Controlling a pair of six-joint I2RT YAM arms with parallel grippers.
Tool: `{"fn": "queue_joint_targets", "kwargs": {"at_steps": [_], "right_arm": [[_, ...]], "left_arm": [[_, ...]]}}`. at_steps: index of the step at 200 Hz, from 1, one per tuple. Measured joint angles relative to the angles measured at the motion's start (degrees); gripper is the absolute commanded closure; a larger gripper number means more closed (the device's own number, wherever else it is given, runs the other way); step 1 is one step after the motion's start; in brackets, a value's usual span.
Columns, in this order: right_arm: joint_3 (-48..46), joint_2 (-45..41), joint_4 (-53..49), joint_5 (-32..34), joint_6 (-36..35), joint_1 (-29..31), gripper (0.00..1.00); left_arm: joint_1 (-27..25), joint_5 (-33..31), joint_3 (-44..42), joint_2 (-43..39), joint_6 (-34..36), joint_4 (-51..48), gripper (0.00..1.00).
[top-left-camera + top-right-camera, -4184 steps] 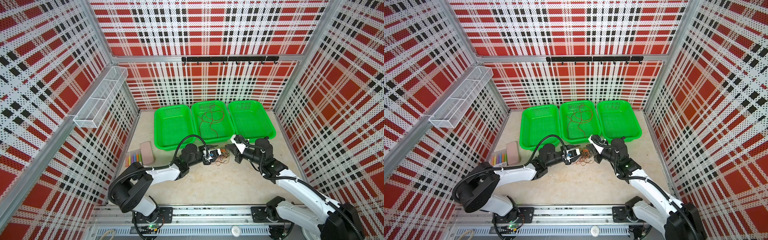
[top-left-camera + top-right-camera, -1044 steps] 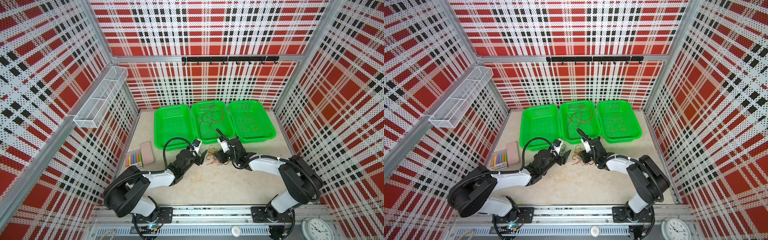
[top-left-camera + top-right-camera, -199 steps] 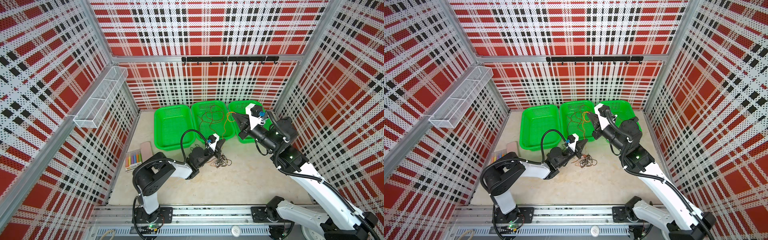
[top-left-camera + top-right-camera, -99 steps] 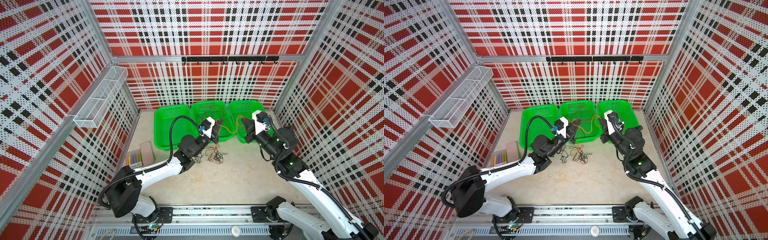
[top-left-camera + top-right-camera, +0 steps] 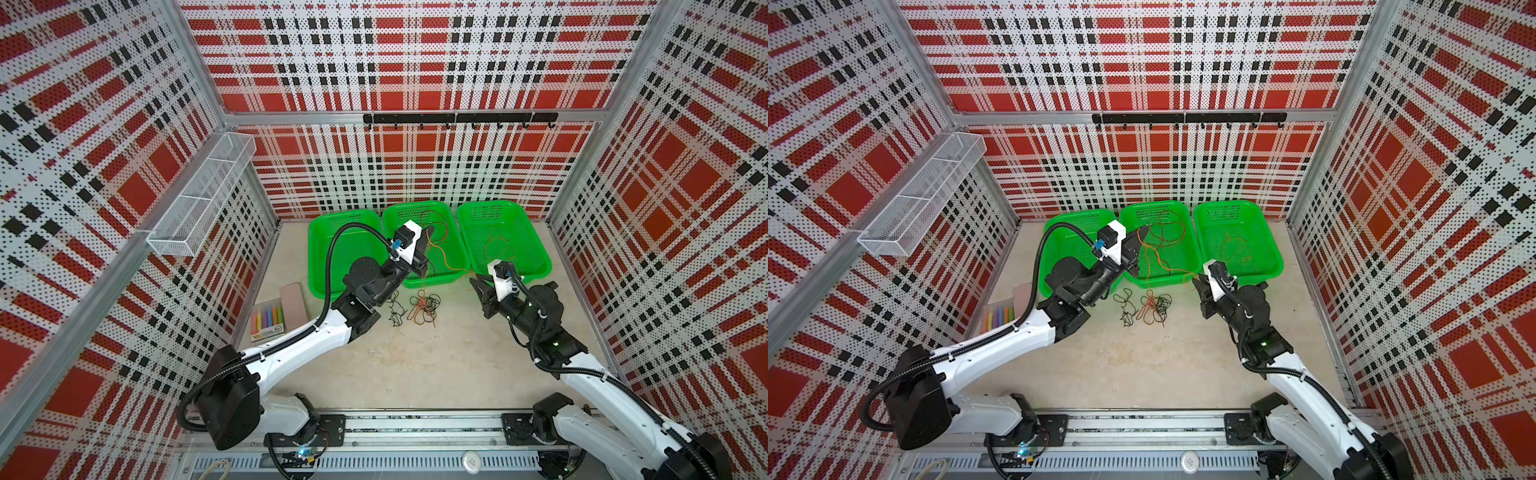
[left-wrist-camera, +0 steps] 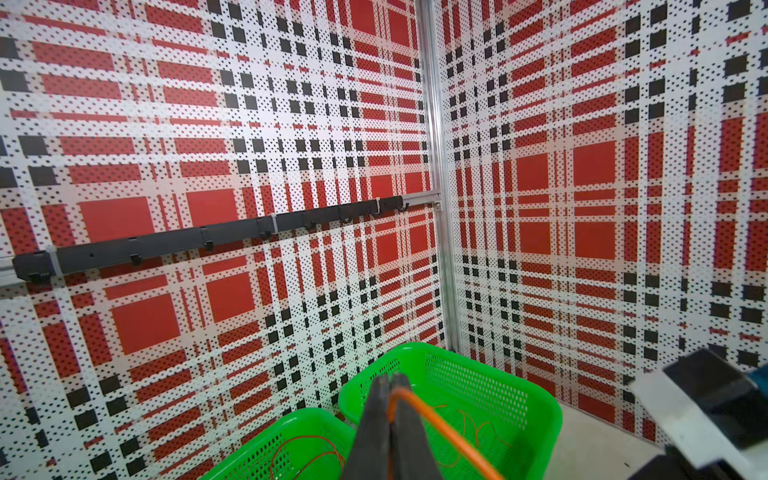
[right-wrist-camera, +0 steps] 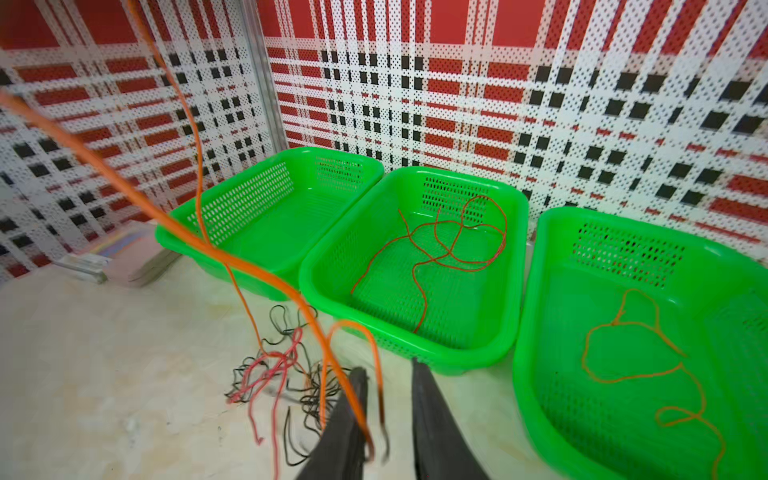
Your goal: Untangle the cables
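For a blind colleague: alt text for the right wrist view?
Open jaws of the right gripper near a cable tangle; a hanging orange cable crosses the leftmost of three green baskets: empty basket, middle basket with red cable, end basket with orange-brown cable.

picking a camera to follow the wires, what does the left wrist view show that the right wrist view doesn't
Only the left wrist view: the black hook rail on the wall, and the left gripper shut on the orange cable. Only the right wrist view: the right gripper with jaws apart, the tangle of black and red cables, the empty left basket. Both: the orange cable, the middle basket holding a red cable, the right basket holding an orange wire.
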Motion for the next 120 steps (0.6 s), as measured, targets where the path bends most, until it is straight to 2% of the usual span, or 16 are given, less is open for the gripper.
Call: {"fn": "queue_joint_targets", "kwargs": {"at_steps": [22,45,57,91,120], "right_arm": [[0.0,0.04,1.7,-2.19,-0.35,-0.15,0.33],[0.07,2.19,5.79,-7.91,0.26,-0.15,0.18],[0.26,4.68,8.76,-10.69,0.96,0.11,0.13],[2.89,11.76,13.09,-14.43,1.27,3.15,0.13],[5.31,17.68,19.5,-14.47,2.58,5.25,0.2]], "left_arm": [[-0.17,0.07,2.21,-0.2,0.07,-0.87,1.0],[-0.72,0.11,3.8,-0.2,0.48,-1.53,1.0],[-1.2,0.2,4.37,-0.17,0.85,-1.73,1.0],[-2.05,0.35,4.7,0.02,1.4,-2.23,1.0],[-2.8,0.52,5.86,0.79,1.68,-2.97,1.0]]}}
